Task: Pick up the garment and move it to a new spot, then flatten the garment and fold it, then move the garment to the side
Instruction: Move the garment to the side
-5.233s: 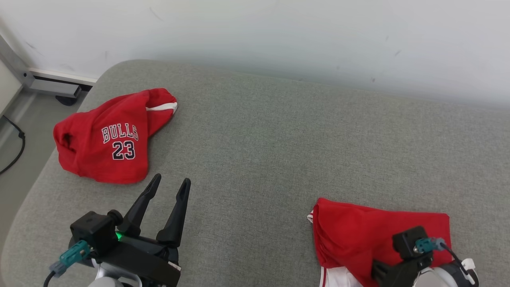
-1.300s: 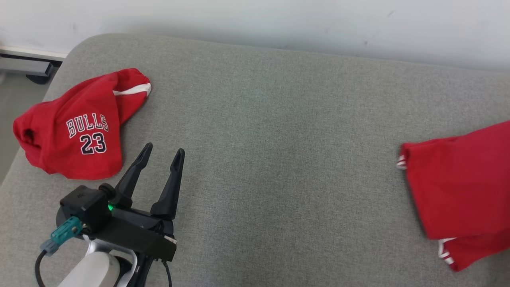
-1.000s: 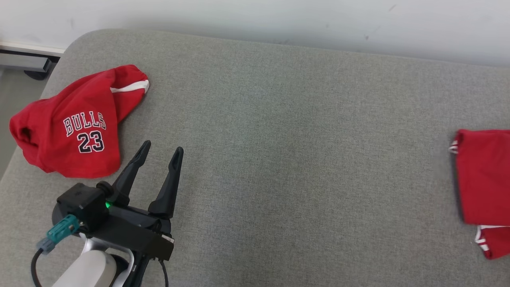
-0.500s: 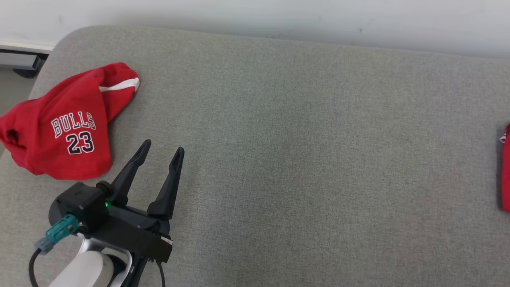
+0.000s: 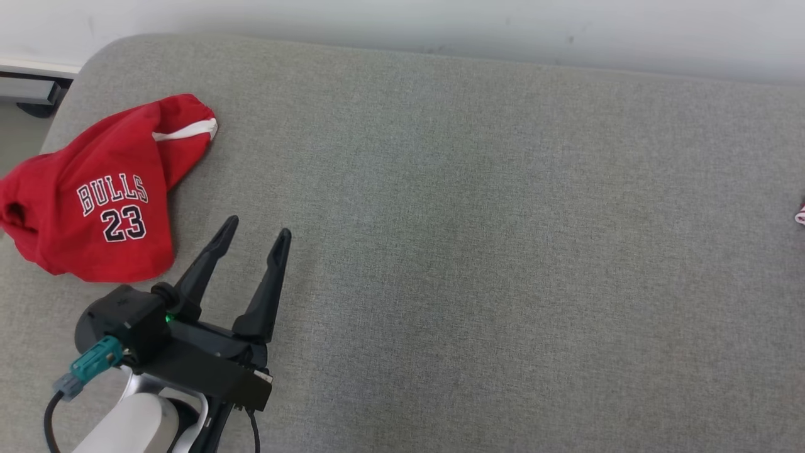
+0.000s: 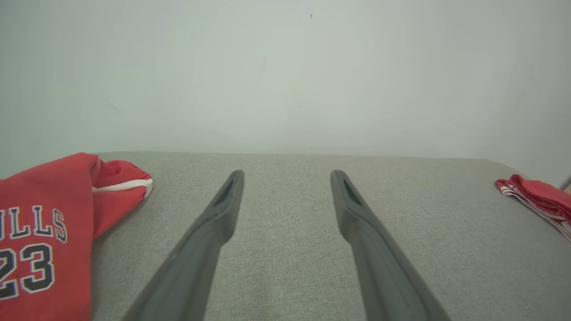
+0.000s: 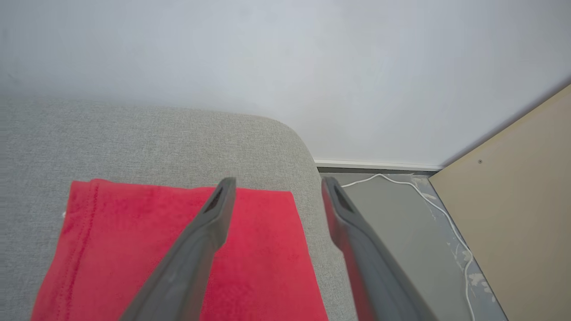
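The garment point(image 7: 250, 258) is a folded red piece with white trim, lying flat at the right end of the grey cushion point(image 5: 471, 251). A sliver of the garment point(image 5: 800, 217) shows at the head view's right edge, and the garment point(image 6: 535, 200) sits far right in the left wrist view. My right gripper point(image 7: 276, 186) hovers over its far right corner, jaws open and nothing between them. My left gripper point(image 5: 258, 228) stands open and empty at the lower left, just right of the red jersey; the left gripper point(image 6: 287, 176) points toward the wall.
A crumpled red jersey point(image 5: 107, 201) printed BULLS 23 lies at the cushion's left end, and the jersey point(image 6: 40, 232) shows beside my left fingers. Past the cushion's rounded right edge the floor drops away, with a white cable point(image 7: 428, 200) and a tan board point(image 7: 513, 200). A white wall runs behind.
The folded garment has travelled right across the cushion, almost out of the head view. The head camera has shifted a little. My left gripper has moved a little.
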